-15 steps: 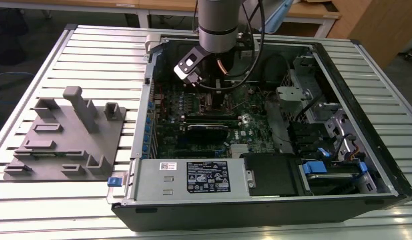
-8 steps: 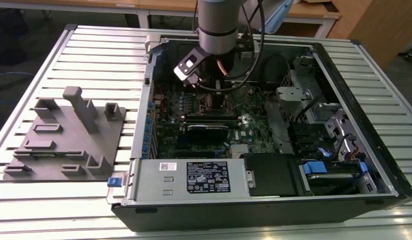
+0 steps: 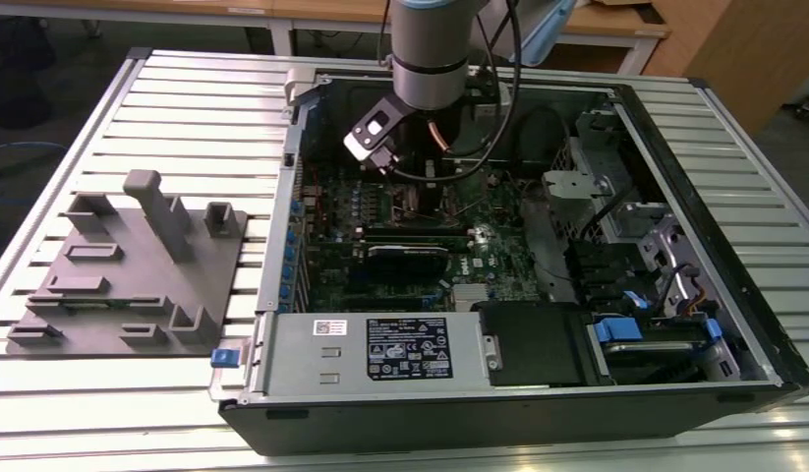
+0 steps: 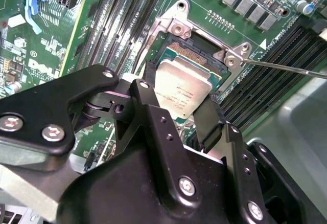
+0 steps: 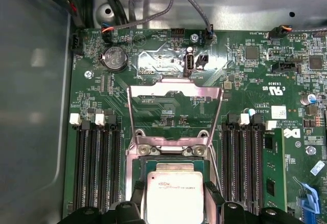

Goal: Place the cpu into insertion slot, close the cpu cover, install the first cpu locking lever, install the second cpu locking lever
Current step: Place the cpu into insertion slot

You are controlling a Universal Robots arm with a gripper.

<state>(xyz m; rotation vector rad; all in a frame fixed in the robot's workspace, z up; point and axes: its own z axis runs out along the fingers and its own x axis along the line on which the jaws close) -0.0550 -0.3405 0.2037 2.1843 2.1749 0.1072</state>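
Black gripper (image 4: 179, 106) is clenched on the cpu (image 4: 182, 88), holding it just over the insertion slot (image 4: 196, 54) (maybe touching, hard to tell) to line it up, with the cpu cover (image 5: 174, 84) flipped open.

label (image 3: 408, 348) print — unreadable, cpu (image 4: 181, 88) markings likewise

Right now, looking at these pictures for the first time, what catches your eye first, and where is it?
The small flat square silver-grey cpu stands out, clamped between the black gripper's fingers over the silver-rimmed square insertion slot. Beyond it in the first wrist view, the thin silver metal cpu cover is swung open. In the exterior view, the grey robot arm reaches into the open black computer case on a slatted metal table.
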